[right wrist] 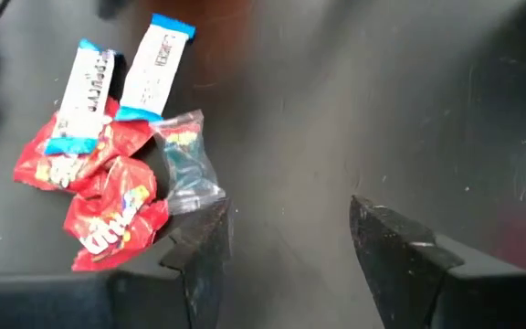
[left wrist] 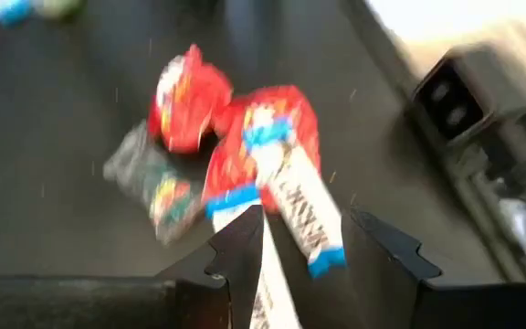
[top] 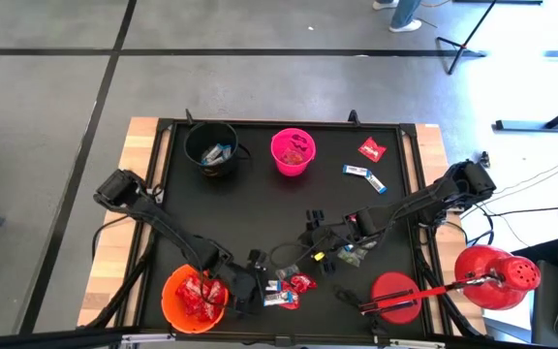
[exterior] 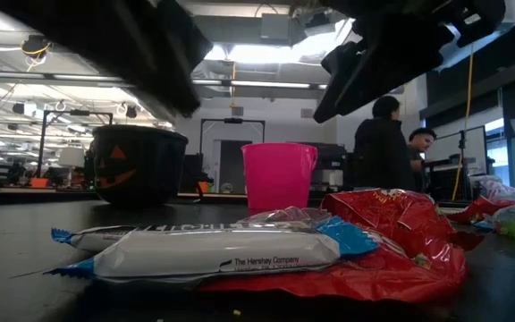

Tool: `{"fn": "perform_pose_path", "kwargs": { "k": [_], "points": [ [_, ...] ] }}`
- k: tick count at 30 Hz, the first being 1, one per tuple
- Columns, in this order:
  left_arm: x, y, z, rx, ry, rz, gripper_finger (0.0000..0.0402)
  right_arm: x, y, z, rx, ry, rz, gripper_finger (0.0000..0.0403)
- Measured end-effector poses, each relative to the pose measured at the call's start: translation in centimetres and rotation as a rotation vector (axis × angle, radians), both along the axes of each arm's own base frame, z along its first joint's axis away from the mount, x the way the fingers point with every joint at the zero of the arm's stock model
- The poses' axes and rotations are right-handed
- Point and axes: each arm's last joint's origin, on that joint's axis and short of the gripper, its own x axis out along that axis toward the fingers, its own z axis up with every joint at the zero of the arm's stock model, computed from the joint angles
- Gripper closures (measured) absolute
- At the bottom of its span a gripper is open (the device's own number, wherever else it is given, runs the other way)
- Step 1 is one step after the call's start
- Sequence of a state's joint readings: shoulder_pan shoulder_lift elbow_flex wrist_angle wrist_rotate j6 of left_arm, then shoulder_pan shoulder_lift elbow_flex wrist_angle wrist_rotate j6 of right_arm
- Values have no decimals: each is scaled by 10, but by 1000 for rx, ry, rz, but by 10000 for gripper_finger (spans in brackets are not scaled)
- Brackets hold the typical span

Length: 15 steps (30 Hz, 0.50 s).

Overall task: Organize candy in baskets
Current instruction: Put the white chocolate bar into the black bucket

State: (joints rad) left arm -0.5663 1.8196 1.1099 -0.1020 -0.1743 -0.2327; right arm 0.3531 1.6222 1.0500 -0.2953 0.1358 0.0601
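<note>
A small heap of candy lies near the table's front edge: red packets, two blue-and-white bars and a dark wrapper. My left gripper hovers open just left of the heap, and in its wrist view the bars' ends show between its fingers. My right gripper hangs open above the bare mat behind the heap, with nothing between its fingers. The orange basket at front left holds red packets. The black basket and the pink basket stand at the back.
A red packet and two blue-and-white bars lie at the back right. A greenish wrapper lies by my right gripper. A red disc and a red domed object sit at front right. People stand in the room beyond.
</note>
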Motion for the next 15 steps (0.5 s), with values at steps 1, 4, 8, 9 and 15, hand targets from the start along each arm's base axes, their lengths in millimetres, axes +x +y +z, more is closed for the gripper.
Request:
{"fn": "perform_pose_path", "kwargs": {
  "k": [1, 4, 8, 9, 15],
  "points": [
    [0, 0, -1, 9, 7, 7, 262, 0, 0, 0, 3, -1, -4, 185],
    [0, 2, -2, 28, 5, 37, 262, 0, 0, 0, 2, 0, -7, 185],
    [2, 6, -2, 25, 8, 54, 261, 0, 0, 0, 1, 0, -8, 185],
    [2, 7, -2, 18, 13, 57, 258, 0, 0, 0, 1, 0, -8, 185],
    [5, 11, -2, 4, 22, 63, 224, 0, 0, 0, 0, -1, -8, 185]
  ]
}}
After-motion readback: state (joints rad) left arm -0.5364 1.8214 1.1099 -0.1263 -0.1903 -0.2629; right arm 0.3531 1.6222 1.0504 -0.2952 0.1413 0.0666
